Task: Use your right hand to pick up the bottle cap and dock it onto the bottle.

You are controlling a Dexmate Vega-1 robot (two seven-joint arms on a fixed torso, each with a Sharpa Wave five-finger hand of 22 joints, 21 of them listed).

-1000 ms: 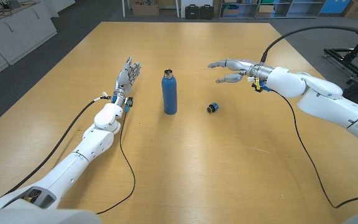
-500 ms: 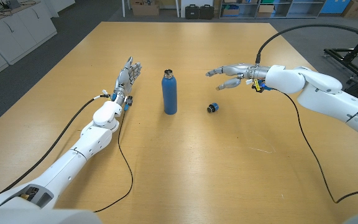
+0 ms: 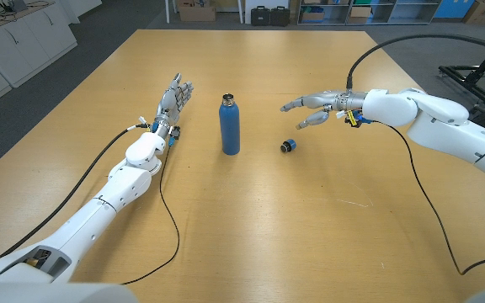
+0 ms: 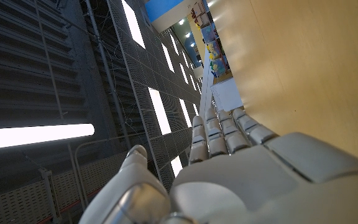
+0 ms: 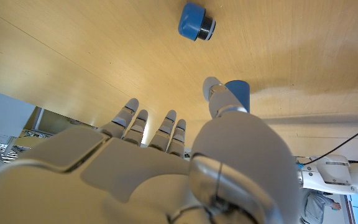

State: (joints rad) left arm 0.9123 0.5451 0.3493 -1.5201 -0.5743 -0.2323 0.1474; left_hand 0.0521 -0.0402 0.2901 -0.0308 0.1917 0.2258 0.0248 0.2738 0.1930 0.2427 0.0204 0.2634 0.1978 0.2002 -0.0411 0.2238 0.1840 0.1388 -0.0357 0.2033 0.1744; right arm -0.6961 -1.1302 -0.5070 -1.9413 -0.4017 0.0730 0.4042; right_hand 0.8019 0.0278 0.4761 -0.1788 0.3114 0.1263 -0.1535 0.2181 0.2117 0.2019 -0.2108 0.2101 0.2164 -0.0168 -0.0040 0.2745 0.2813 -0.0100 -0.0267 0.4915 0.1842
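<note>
A blue bottle (image 3: 230, 125) stands upright and uncapped near the table's middle; in the right wrist view a part of the bottle (image 5: 237, 91) peeks past my thumb. The blue and black bottle cap (image 3: 288, 146) lies on its side to the right of it, and the cap (image 5: 196, 22) sits on bare wood in the right wrist view. My right hand (image 3: 316, 108) hovers behind and to the right of the cap, fingers spread, holding nothing. My left hand (image 3: 171, 104) is held above the table left of the bottle, fingers extended and empty; the left hand (image 4: 229, 168) is also seen from its wrist.
The wooden table (image 3: 251, 219) stretches wide around both objects. Black cables (image 3: 171, 236) trail over it from each arm. Boxes and cases (image 3: 268, 13) stand on the floor beyond the far edge.
My right hand has moved lower and nearer, toward the cap, fingers still spread. The left arm, bottle and cap have stayed in place.
</note>
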